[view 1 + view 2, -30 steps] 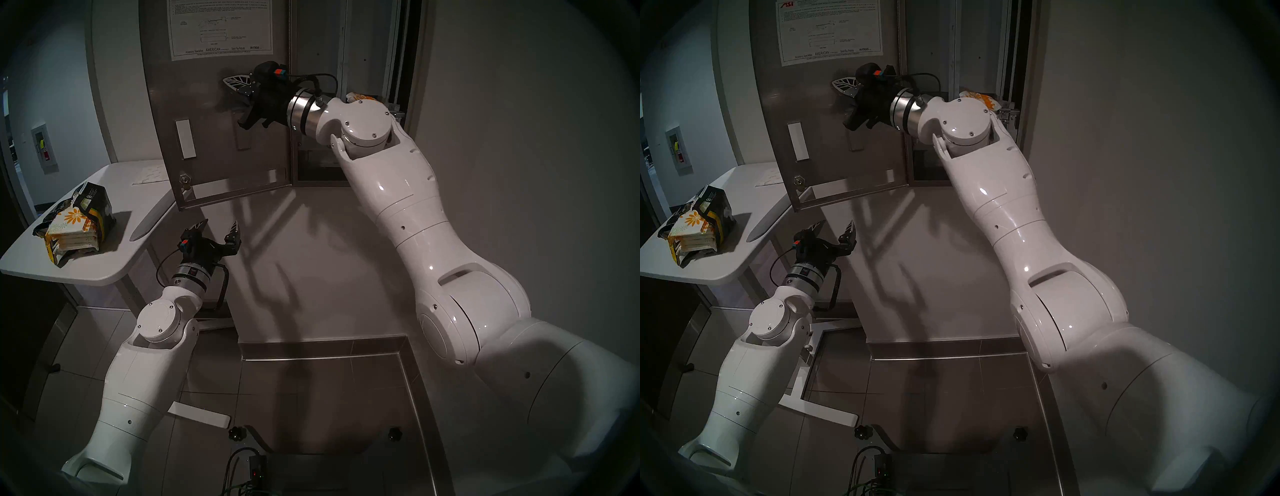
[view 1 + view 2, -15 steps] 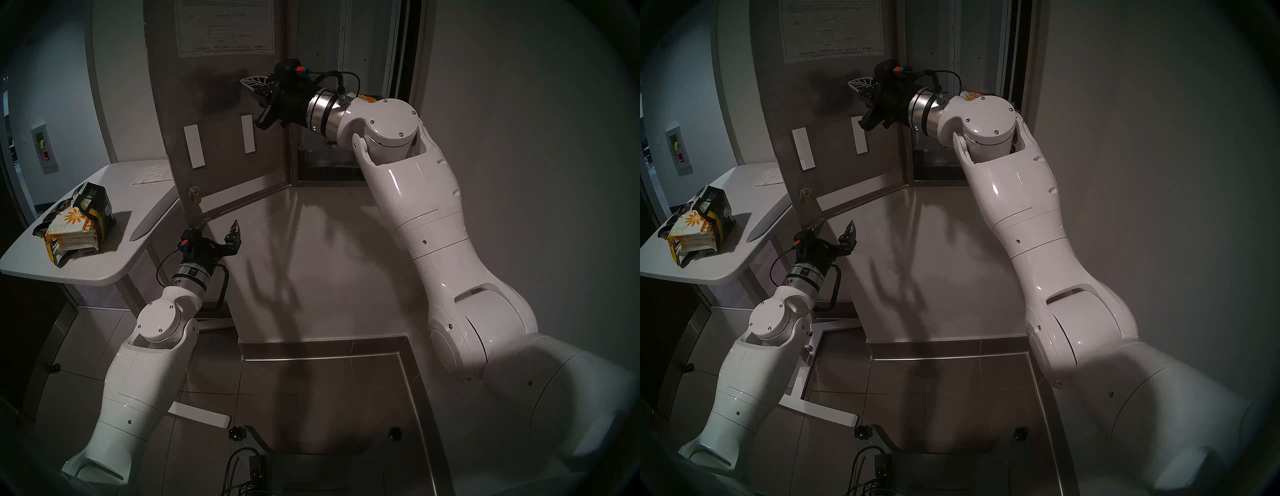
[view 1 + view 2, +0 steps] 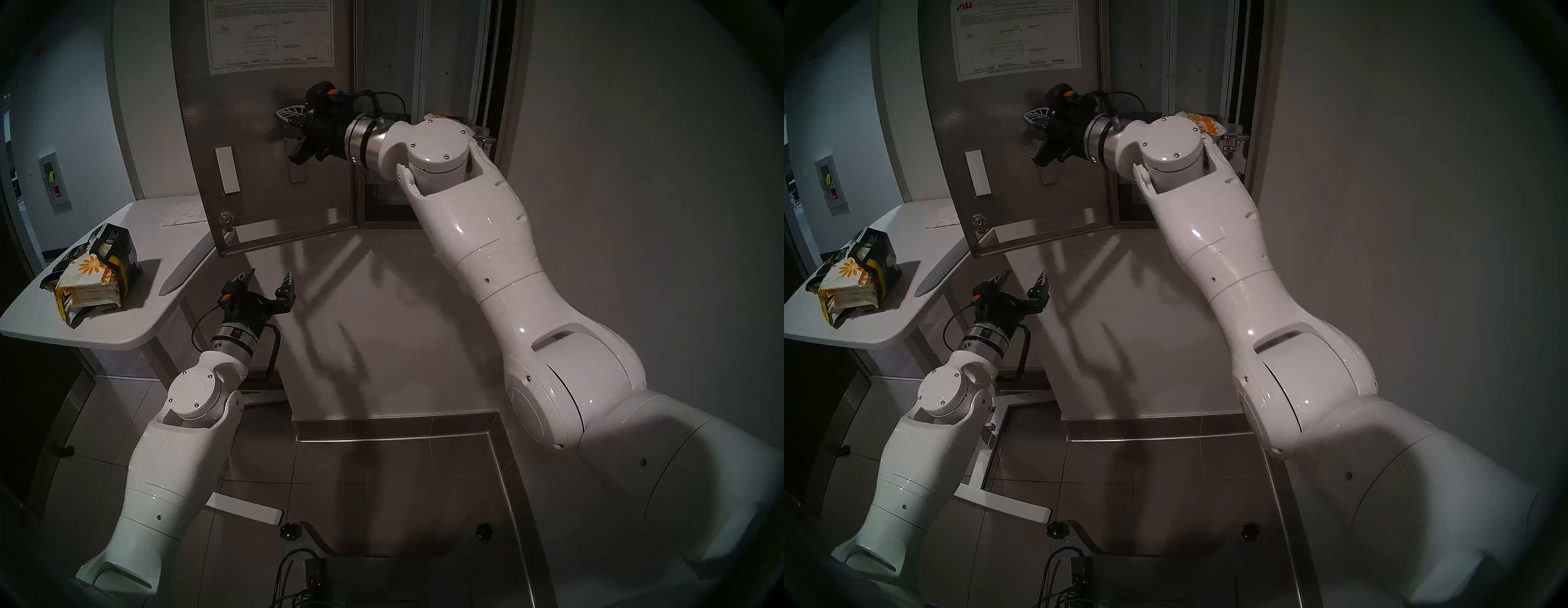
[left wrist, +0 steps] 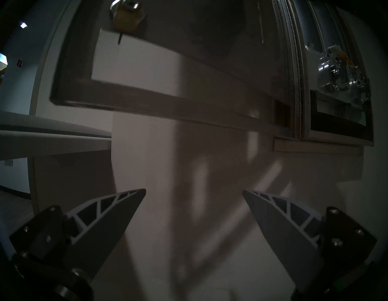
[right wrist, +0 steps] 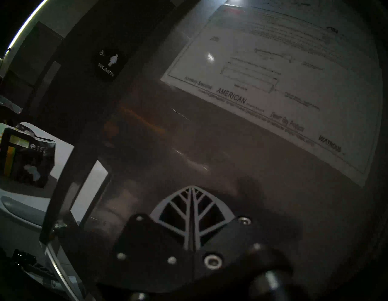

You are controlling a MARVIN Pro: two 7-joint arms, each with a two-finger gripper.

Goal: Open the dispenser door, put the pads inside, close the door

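Steel door (image 3: 271, 178) open, white table (image 3: 140, 314), grey tiled floor (image 3: 382, 479)

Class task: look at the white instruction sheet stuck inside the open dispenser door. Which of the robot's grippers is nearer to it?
Right. The right gripper, shut, sits just below the instruction sheet at the door's inner face; the open left gripper hangs lower, beneath the door's bottom edge.

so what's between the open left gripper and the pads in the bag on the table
A long grey piece along the table's edge: left head view shows the left gripper, then that piece, then bare table top up to the pads.
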